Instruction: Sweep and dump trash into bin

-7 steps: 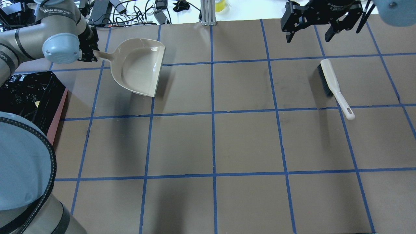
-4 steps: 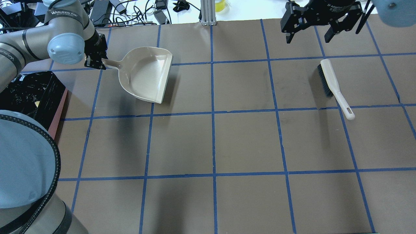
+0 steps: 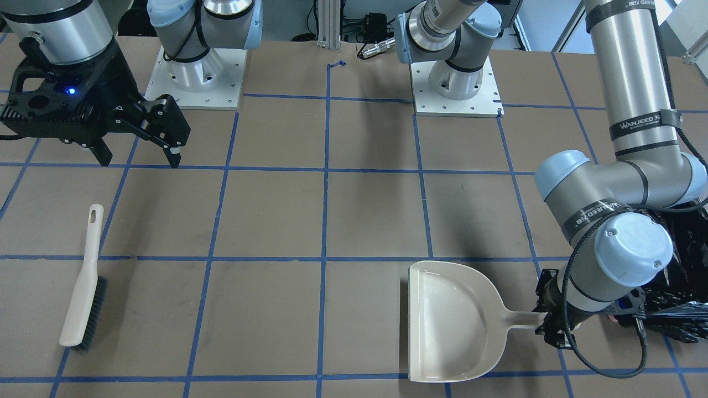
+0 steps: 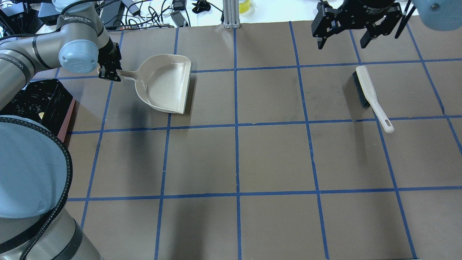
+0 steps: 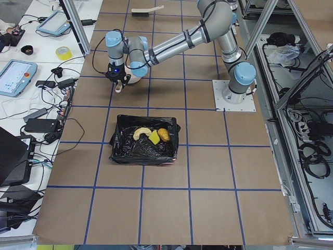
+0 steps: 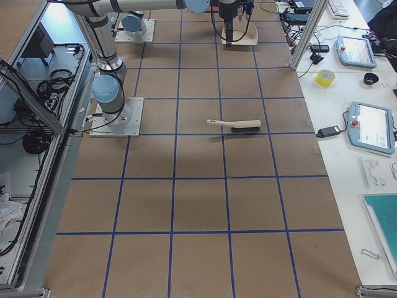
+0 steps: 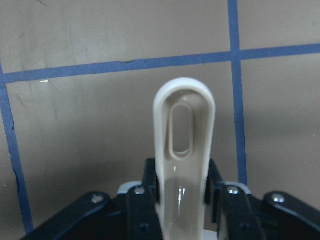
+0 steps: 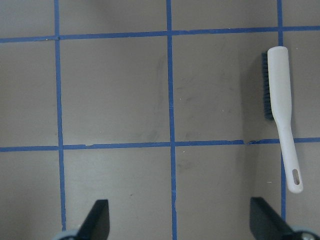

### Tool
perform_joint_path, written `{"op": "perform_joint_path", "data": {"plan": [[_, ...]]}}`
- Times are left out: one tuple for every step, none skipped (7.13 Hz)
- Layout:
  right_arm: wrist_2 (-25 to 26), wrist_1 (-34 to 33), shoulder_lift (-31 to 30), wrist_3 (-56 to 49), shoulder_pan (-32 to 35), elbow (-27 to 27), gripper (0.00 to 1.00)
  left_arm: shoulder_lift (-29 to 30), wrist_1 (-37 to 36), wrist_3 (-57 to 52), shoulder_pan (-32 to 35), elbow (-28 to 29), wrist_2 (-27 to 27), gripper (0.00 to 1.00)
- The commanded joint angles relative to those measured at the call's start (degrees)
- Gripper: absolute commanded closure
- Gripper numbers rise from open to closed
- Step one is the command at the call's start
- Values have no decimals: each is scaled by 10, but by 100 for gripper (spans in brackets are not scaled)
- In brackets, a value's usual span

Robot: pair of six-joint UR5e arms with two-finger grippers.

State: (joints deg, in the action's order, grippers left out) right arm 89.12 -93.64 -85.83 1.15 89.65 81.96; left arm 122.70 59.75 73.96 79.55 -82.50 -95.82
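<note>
Three trash bits, a glossy orange-yellow lump, a pale crescent and a green-yellow sponge wedge, lie inside the pink, black-bagged bin at the brown taped table's left edge. Near the bin, the left gripper clamps the handle of the beige plastic dustpan. The right gripper hangs spread near the white bristle brush, well apart from the dustpan.

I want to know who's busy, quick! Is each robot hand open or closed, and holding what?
Left gripper: closed on the dustpan handle.
Right gripper: open, holding nothing.
</note>
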Motion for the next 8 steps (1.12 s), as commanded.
{"op": "perform_joint_path", "data": {"plan": [[1, 1, 0, -2, 0, 1, 0, 10, -2, 3, 0, -1, -2, 100], [1, 3, 0, -2, 0, 1, 0, 14, -2, 5, -1, -7, -4, 100], [0, 2, 0, -2, 0, 2, 0, 16, -2, 7, -1, -6, -4, 100], [0, 3, 0, -2, 0, 2, 0, 15, -2, 7, -1, -4, -4, 100], [0, 3, 0, -2, 0, 2, 0, 16, -2, 7, -1, -3, -11, 100], [1, 3, 0, -2, 0, 2, 0, 15, -2, 1, -1, -5, -33, 98], [0, 3, 0, -2, 0, 2, 0, 15, -1, -2, -1, -7, -49, 82], [1, 4, 0, -2, 0, 3, 0, 13, 4, -2, -1, -8, -47, 81]]}}
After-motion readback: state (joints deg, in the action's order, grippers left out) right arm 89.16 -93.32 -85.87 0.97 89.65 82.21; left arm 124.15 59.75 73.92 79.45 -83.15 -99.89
